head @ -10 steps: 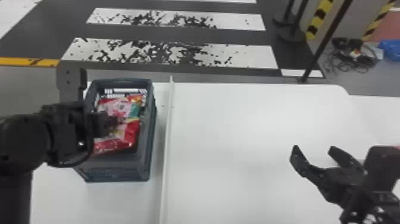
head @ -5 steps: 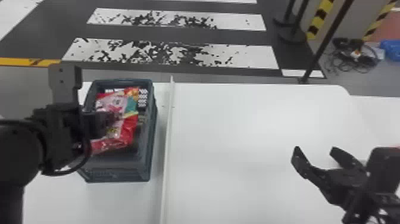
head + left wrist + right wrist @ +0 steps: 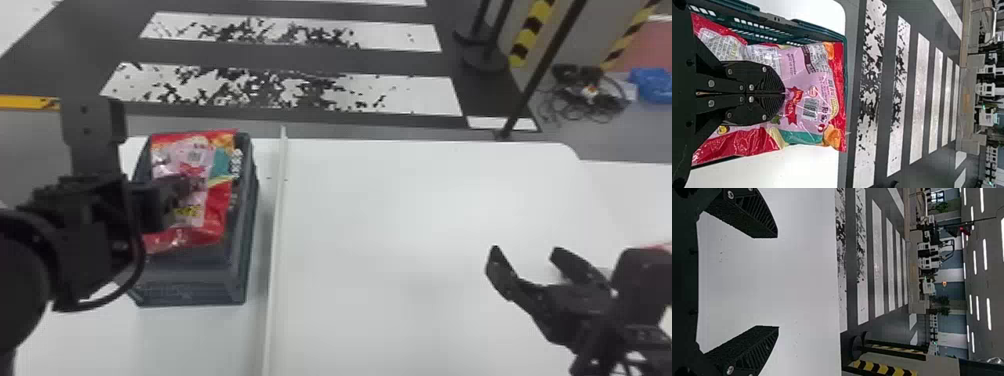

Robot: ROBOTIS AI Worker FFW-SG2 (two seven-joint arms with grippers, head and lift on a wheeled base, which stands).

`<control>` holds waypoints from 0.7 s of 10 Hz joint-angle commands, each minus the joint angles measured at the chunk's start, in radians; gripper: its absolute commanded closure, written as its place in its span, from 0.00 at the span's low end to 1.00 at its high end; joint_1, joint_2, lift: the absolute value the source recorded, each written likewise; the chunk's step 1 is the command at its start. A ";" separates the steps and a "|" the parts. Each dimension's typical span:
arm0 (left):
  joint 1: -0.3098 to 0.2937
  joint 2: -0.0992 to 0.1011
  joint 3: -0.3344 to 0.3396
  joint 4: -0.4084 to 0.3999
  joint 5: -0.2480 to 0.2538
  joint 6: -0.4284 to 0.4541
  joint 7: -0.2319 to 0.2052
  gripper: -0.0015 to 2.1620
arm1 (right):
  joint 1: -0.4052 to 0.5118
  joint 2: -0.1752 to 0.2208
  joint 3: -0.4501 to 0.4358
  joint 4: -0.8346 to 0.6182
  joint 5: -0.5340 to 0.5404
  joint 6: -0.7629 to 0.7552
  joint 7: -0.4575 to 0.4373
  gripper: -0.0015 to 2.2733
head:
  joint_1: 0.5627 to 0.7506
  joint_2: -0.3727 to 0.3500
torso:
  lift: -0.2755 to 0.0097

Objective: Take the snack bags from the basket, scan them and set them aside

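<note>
As you look across the white table (image 3: 425, 210) in the head view, a low white divider (image 3: 276, 240) stands between the basket (image 3: 240, 270) and your right gripper (image 3: 524, 250). Past the far edge you have a dark post (image 3: 542, 70), tangled cables (image 3: 587, 97) and a blue bundle (image 3: 652, 85) on the floor. Your left gripper (image 3: 189, 186) is clamped on the snack bag (image 3: 217, 215), which is at the basket's mouth, overlapping its far rim; your right one is spread wide and empty.

The left wrist view gives you the bag's barcode (image 3: 811, 108) and the ridged fingers (image 3: 770, 105) pressed together; the right wrist view adds long ceiling lights (image 3: 985, 254). The bag is glossy, crinkled film, pink with red ends and a teal patch; the basket is rigid, with slotted walls and a rectangular rim
</note>
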 commanded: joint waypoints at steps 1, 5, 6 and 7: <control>0.017 0.000 -0.002 -0.040 0.003 -0.011 -0.002 0.90 | 0.001 0.004 -0.014 0.000 -0.016 -0.006 -0.001 0.04 | 0.70 0.45 | 0.70; 0.052 0.000 -0.088 -0.172 0.050 -0.008 -0.037 0.90 | -0.010 0.008 -0.033 0.001 -0.019 -0.018 -0.007 0.04 | 0.70 0.34 | 0.70; 0.045 -0.001 -0.140 -0.176 0.047 -0.008 -0.055 0.90 | -0.018 0.010 -0.033 0.006 -0.019 -0.021 -0.007 0.04 | 0.70 0.30 | 0.70; 0.040 -0.001 -0.183 -0.176 0.038 -0.008 -0.078 0.90 | -0.024 0.010 -0.033 0.009 -0.020 -0.021 -0.007 0.04 | 0.70 0.24 | 0.70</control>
